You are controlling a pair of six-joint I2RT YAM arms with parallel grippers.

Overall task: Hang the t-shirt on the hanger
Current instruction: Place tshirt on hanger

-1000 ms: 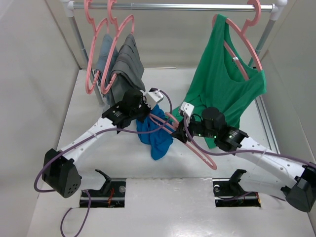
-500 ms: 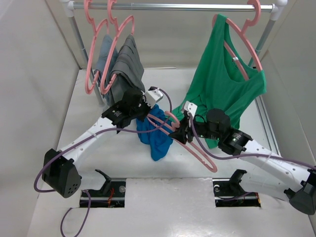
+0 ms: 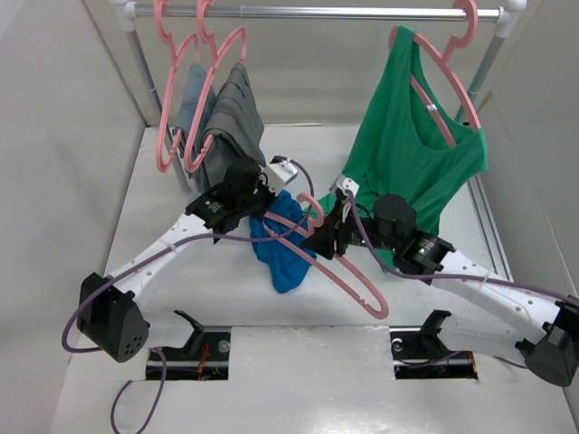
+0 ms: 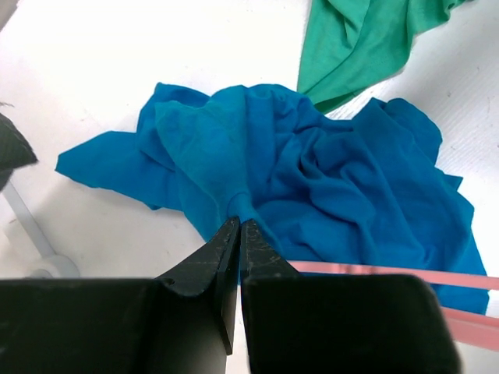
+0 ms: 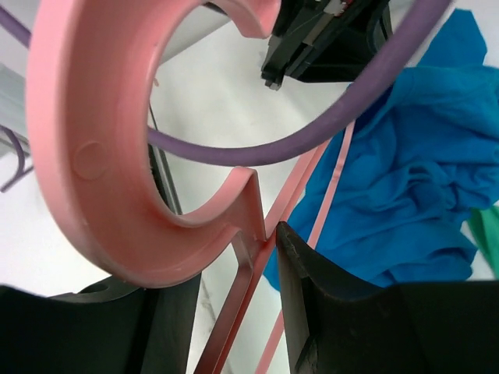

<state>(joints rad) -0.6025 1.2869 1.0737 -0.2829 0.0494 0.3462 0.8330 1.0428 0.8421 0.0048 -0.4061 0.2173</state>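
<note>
White table (image 3: 181, 289), pale walls on three sides, rail (image 3: 317, 13) across the back. Hanging off the rail are grey garments (image 3: 231, 122) on pink hangers at left and a green top (image 3: 407, 145) on its own pink hanger at right, with its hem down at table level.

T-shirt (image 3: 282, 258):
- It lies in a crumpled heap at the table centre, between the two arms and just left of the green top's hem.
- One edge touches or slightly overlaps that hem in the left wrist view.
- Most of the cloth lies on the table, and a ridge of it rises to a peak.

Left claw (image 4: 238, 224):
- The fingers are nearly closed with only a thin gap between them.
- That peak of t-shirt is pinched at the very tips.
- The rest of the shirt spreads out ahead of and below the tips, mostly to the far right.

Right claw (image 5: 238, 269):
- It is clamped on the hanger (image 5: 70, 117) at the neck, just under the hook, with one finger on each side.
- The hook curls large above the fingers.
- A purple cable (image 5: 234, 156) crosses behind the hook.

Hanger position:
- It is held off the table and tilted, with the hook toward the left claw.
- One shoulder reaches over the t-shirt.
- The other shoulder slants back toward the near edge.
- In the left wrist view a pink bar runs across the near right edge of the shirt, just right of the pinching tips.
- I cannot tell whether the bar touches the cloth.
- No part of the shirt is threaded on the frame.
</note>
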